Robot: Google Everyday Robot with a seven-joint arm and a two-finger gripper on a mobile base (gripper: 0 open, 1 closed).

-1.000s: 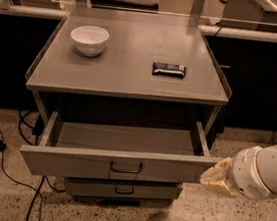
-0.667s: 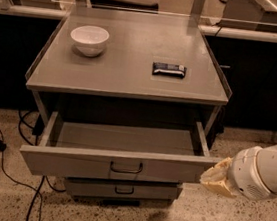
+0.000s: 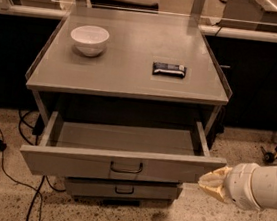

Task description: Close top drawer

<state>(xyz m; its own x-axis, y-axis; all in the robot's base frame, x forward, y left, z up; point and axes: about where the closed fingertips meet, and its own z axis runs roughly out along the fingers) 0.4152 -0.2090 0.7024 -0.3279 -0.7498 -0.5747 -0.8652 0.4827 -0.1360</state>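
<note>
Standing pulled out across the lower centre of the frame, the top drawer (image 3: 72, 160) juts from the cabinet (image 3: 132, 81). The gripper (image 3: 211, 185) sits lower right, just beside the drawer front's right end; it is closed. On the cabinet top rest a white bowl (image 3: 89, 39) and a dark bar (image 3: 169, 70).

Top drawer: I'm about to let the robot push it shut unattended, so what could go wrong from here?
1. The gripper sits by the right end of the top drawer, far from the centre handle. A push from there may skew the drawer so that it binds partway.
2. The drawer is pulled far out. A hard shove could jolt the cabinet and shift the bowl and the dark packet on the cabinet top.
</note>
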